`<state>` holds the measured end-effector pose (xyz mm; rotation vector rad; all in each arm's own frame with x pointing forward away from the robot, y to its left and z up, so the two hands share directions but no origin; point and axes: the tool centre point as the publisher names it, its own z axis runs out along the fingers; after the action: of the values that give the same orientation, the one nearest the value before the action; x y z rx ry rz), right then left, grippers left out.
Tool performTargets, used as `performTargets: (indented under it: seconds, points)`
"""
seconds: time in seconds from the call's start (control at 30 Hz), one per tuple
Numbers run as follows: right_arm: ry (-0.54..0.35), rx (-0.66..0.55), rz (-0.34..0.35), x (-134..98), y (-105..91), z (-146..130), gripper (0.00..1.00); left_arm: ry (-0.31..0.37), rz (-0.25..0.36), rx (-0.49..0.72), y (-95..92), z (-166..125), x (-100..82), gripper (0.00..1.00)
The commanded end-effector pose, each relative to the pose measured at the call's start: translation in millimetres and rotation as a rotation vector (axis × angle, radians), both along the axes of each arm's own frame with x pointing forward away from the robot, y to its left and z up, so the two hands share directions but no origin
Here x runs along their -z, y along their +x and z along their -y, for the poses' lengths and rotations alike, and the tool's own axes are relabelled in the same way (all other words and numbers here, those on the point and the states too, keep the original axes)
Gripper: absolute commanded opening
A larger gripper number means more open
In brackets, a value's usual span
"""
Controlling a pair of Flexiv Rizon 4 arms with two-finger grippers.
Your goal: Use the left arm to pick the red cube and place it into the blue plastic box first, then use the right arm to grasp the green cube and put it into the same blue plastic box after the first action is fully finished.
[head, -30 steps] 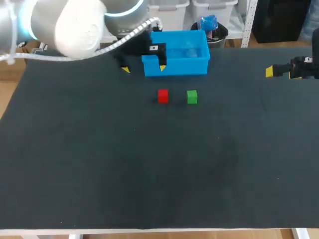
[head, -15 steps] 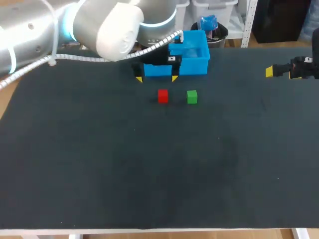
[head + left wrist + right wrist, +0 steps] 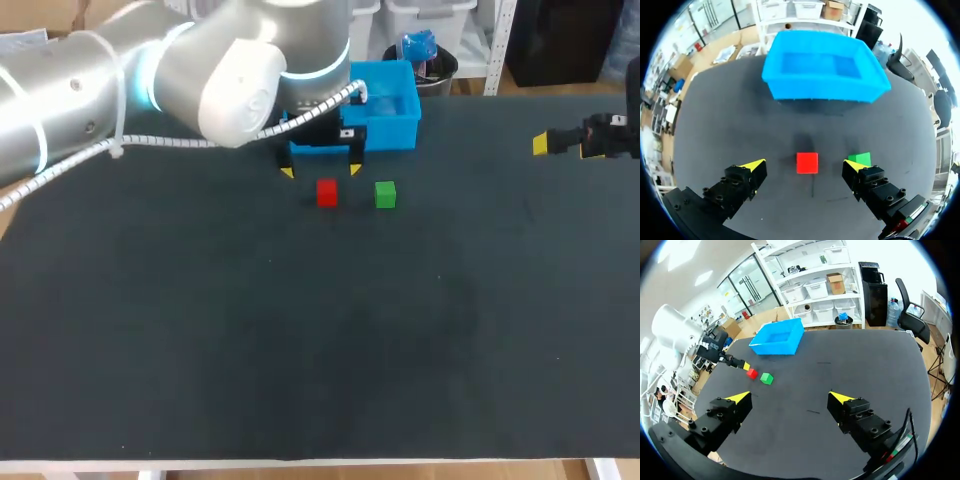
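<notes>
The red cube [image 3: 327,193] and the green cube [image 3: 385,194] sit side by side on the black table, just in front of the blue plastic box [image 3: 395,115]. My left gripper [image 3: 320,172] hangs open above the red cube, its yellow tips spread to either side. In the left wrist view the red cube [image 3: 807,162] lies between and slightly ahead of the open left gripper [image 3: 805,167], the green cube [image 3: 860,159] beside one fingertip, the blue box [image 3: 823,70] beyond. My right gripper [image 3: 548,143] stands open at the table's far right, far from both cubes [image 3: 752,373] [image 3: 766,378].
The black table [image 3: 320,340] stretches wide in front of the cubes. My left arm's large grey body [image 3: 180,70] covers the back left of the table and part of the blue box. In the right wrist view the left arm [image 3: 677,337] stands beside the box [image 3: 778,338].
My left gripper has moved from beside the blue box toward the near side and rightward, ending above the red cube. The right arm and both cubes have stayed put.
</notes>
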<state>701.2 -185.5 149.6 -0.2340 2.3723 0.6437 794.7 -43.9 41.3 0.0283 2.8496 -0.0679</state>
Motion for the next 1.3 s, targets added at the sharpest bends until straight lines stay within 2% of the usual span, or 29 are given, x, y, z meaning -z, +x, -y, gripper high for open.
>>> performTargets:
  seconds: [0.03, 0.4, 1.13, 1.17, 1.2, 1.23, 1.3]
  points:
    - [0.001, -0.001, 0.0, 0.2, 0.0, 0.3, 1.0, -0.001, 0.002, 0.008, 2.4, 4.9, 10.0, 1.0]
    - [0.001, -0.001, 0.0, 0.2, 0.0, 0.3, 1.0, -0.01, -0.015, 0.003, 1.8, 8.9, 31.6, 1.0]
    - [0.001, -0.001, 0.0, 0.2, 0.0, 0.3, 1.0, 0.003, -0.037, -0.029, 4.1, 3.8, 46.5, 1.0]
    - [0.001, -0.001, 0.0, 0.2, 0.0, 0.3, 1.0, 0.007, -0.038, -0.035, 3.9, 3.3, 48.6, 0.53]
    - [0.001, -0.001, 0.0, 0.2, 0.0, 0.3, 1.0, 0.006, -0.038, -0.037, 3.9, 3.0, 50.0, 0.18]
    - [0.001, -0.001, 0.0, 0.2, 0.0, 0.3, 1.0, 0.006, -0.038, -0.037, 3.8, 2.8, 50.8, 0.0]
    - [0.001, -0.001, 0.0, 0.2, 0.0, 0.3, 1.0, 0.013, -0.034, -0.038, 3.6, 2.5, 54.0, 0.0]
